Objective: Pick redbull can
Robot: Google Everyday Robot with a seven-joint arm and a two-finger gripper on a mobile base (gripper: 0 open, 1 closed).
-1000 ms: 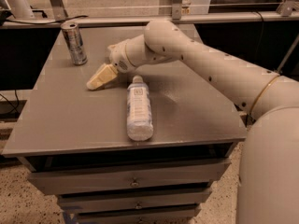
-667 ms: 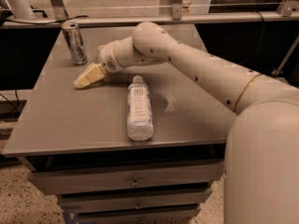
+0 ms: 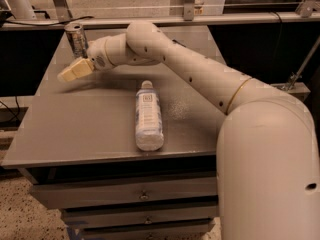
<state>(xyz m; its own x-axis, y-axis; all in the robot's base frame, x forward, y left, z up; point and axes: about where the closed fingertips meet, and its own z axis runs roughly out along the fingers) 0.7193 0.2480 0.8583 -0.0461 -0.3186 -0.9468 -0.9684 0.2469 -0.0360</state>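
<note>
The redbull can [image 3: 76, 39] stands upright near the far left corner of the grey table [image 3: 75, 129]; it is slim and silver-and-blue with a shiny rim. My gripper [image 3: 69, 72] hangs low over the table just in front of the can and slightly to its left, apart from it. The white arm reaches in from the right across the table's far half. The gripper holds nothing that I can see.
A clear plastic water bottle [image 3: 148, 116] with a white-blue label lies on its side in the middle of the table, cap pointing away. Drawers sit below the table's front edge. A metal rail and frame [image 3: 190, 19] run behind the table.
The gripper has swung to the left along the far part of the table, ending in front of the can. The can and the bottle have not moved.
</note>
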